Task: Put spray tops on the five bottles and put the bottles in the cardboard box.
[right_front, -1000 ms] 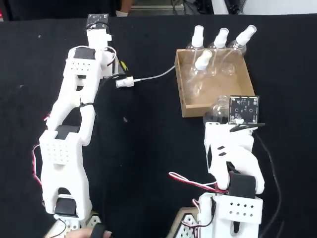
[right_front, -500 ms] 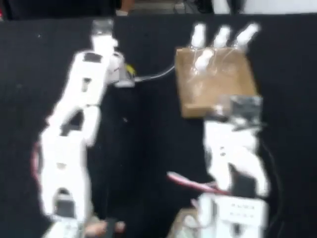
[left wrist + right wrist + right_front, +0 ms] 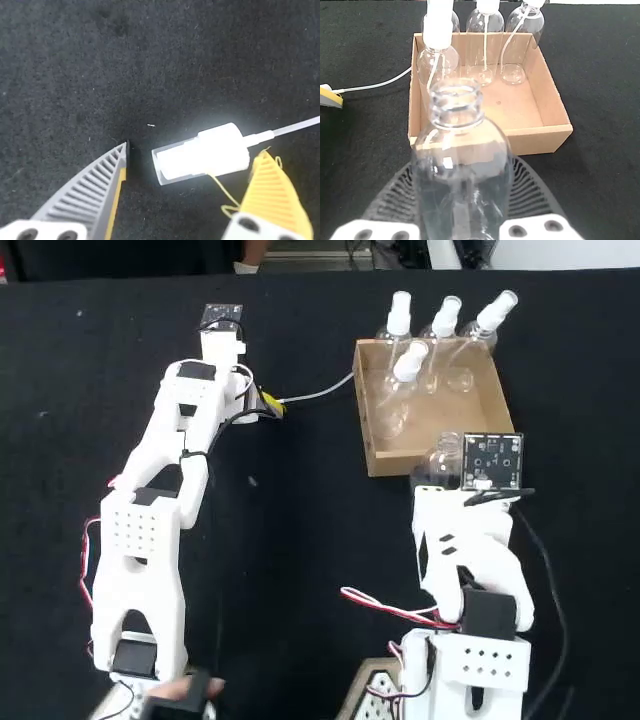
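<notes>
Black cloth covered the desk [image 3: 300, 570], and nearly everything on it was white plastic, clear plastic or brown card. The cardboard box [image 3: 392, 462] sat toward the right arm's side. Four bottles [image 3: 485, 45] stood in it with their spray tops on, leaning against its far wall.

The fifth bottle [image 3: 457, 150] was upright in the right gripper [image 3: 461, 185], pinched low on its body, its neck open and bare. It was just outside the near wall of the box.

Over on the left, the last spray top [image 3: 210, 150] lay on its side on the cloth, its thin dip tube [image 3: 315, 393] trailing toward the box. The left gripper [image 3: 192, 155] hung over it with its jaws spread. The grey finger stood a little clear of the cap end and the yellow finger was right beside the tube end. Nothing was gripped yet.

That line-up worried me. The jaws looked set to close along the top's length rather than across it, so the yellow finger could catch or kink the tube. A round, smooth piece like that might also roll or squirt out sideways.

Even with a good grip, the long, springy tube would have to find a narrow neck — a small miss and it would slide down the outside. Pressing the top home could twist the slick bottle in its gripper, or tip it against the box and disturb the leaning four.
</notes>
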Controlling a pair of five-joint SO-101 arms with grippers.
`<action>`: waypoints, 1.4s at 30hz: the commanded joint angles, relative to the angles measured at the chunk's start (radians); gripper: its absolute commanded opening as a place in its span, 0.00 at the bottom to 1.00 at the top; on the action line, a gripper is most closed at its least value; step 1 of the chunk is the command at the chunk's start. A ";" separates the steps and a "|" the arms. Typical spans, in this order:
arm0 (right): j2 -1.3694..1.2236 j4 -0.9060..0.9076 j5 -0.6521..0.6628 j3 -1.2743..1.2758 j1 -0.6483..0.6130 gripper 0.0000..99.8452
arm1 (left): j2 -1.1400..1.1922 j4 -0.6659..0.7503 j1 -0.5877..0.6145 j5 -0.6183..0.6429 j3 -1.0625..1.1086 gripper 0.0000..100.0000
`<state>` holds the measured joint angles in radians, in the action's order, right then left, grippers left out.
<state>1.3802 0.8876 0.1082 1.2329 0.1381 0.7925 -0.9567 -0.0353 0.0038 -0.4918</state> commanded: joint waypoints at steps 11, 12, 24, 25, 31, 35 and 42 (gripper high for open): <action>0.024 -0.026 0.000 -0.007 0.015 0.01 | -0.017 -0.014 0.113 -0.012 -0.061 0.38; 0.024 -0.026 -0.002 -0.007 0.014 0.01 | -0.020 -0.015 0.128 -0.012 -0.062 0.38; 0.024 -0.025 -0.005 -0.005 0.012 0.01 | -0.028 -0.135 0.318 -0.012 -0.159 0.38; 0.024 -0.025 -0.005 -0.005 0.012 0.01 | -0.028 -0.176 0.329 -0.012 -0.191 0.38; 0.024 -0.031 -0.005 0.005 0.012 0.01 | -0.017 -0.463 0.338 -0.003 -0.424 0.38; 0.024 -0.031 -0.003 0.005 0.012 0.01 | -0.015 -0.559 0.309 0.052 -0.527 0.38; 0.024 -0.031 -0.005 0.007 0.012 0.01 | 0.037 -0.434 0.274 0.514 -0.518 0.38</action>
<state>1.3802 0.8876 0.1082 1.2497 0.1381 0.8078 -1.4799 0.2624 0.2371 -0.9705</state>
